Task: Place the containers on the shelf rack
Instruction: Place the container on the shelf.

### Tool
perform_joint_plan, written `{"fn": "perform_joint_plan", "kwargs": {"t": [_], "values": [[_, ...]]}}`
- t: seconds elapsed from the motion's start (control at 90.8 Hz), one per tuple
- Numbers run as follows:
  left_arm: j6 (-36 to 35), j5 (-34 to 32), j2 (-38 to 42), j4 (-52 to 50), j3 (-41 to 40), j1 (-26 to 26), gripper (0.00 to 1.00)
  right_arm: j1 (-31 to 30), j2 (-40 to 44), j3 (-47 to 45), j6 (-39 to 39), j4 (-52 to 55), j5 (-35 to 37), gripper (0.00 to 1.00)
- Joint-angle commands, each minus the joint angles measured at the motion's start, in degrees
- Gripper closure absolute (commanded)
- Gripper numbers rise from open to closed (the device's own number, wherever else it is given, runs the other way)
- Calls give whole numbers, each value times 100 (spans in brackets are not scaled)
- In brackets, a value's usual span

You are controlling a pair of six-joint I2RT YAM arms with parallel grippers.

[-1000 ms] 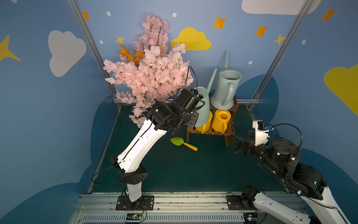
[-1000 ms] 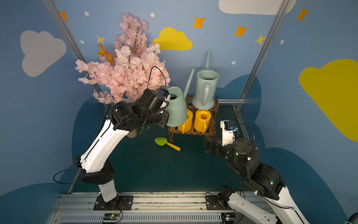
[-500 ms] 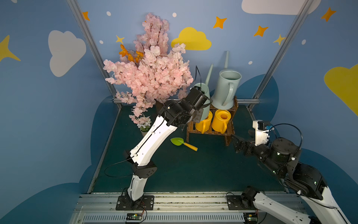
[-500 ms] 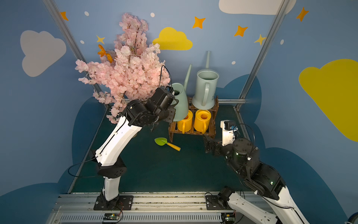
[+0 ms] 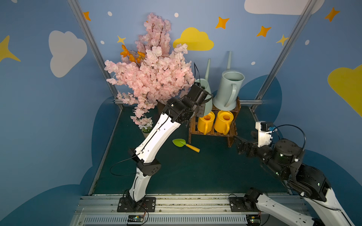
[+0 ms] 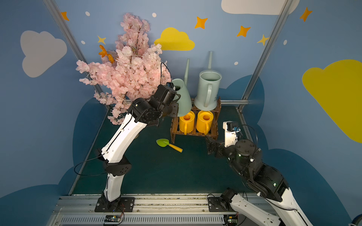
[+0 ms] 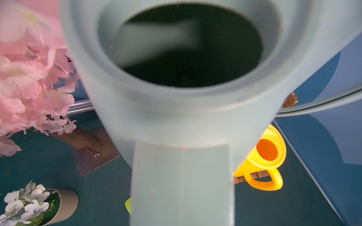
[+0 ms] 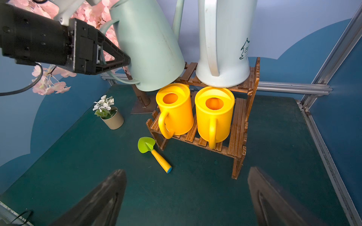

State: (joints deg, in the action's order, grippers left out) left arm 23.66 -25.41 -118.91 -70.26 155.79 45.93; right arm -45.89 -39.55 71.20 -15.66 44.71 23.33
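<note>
A robot's left fingers point(image 8: 125, 58) are clenched on the curved handle of a large pale green-grey plastic watering can with a long thin spout point(image 8: 150, 45), holding it tilted above the dark green bench point(image 8: 98, 166). The can's base sits at the open side of the upper tier of a small dark brown wooden two-tier slatted shelf rack point(image 8: 241, 125), and its low edge overhangs a yellow can below (whether the base touches the slats cannot be told). In both top views the spout points up toward the blue back wall, and the left arm reaches in front of a tall pink artificial blossom tree point(image 5: 152, 74).

Beside the tilted can, a second large can, pale blue-grey with a dark printed mark point(image 8: 225, 39), stands upright on the upper tier. Two small yellow plastic watering cans with round orange openings point(image 8: 175, 111) point(image 8: 214, 117) stand side by side on the lower tier, handles facing the front.

The right gripper point(image 8: 186, 195) hovers low near the rack's front corner, its fingers spread wide and grasping nothing.

On the bench, a green plastic trowel with a yellow handle point(image 8: 152, 152) lies just beside the rack's front leg, and a small beige pot of pale flowers point(image 8: 111, 117) stands apart from it, toward the tree.
</note>
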Motion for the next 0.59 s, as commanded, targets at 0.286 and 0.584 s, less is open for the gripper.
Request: {"fn": "perform_joint_plan", "kwargs": {"t": [0.286,0.584], "values": [[-110,-60,-227,1037,251,-80,98,17,-43,101,-18,95,62,2],[-170,-201,-423,1307,256,-93,98,18,-53,59,-16,90,75,2]]}}
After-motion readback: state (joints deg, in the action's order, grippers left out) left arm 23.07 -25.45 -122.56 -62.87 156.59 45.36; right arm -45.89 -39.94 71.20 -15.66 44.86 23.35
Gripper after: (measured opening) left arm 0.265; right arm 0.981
